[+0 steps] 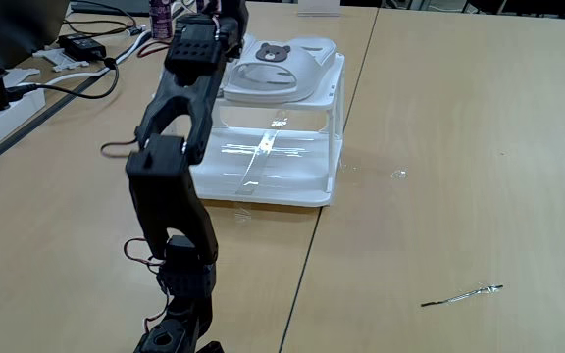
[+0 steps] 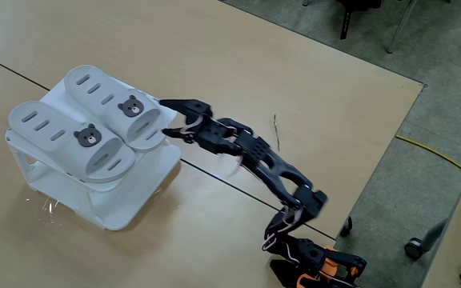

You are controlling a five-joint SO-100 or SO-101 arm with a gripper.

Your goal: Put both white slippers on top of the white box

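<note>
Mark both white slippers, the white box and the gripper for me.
Far slipper (image 2: 102, 90), a fixed view: on its vented strap.
Near slipper (image 2: 58, 136), same view: on its strap.
White box (image 1: 263, 186), a fixed view: on its lower shelf.
Gripper (image 2: 165, 118), a fixed view: between the open fingertips.

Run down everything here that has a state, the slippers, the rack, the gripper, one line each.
white slippers: both lying side by side on the rack top, bear faces up.
white box: upright on the table, lower shelf bare.
gripper: open, at the near slipper's edge, holding nothing.
</note>
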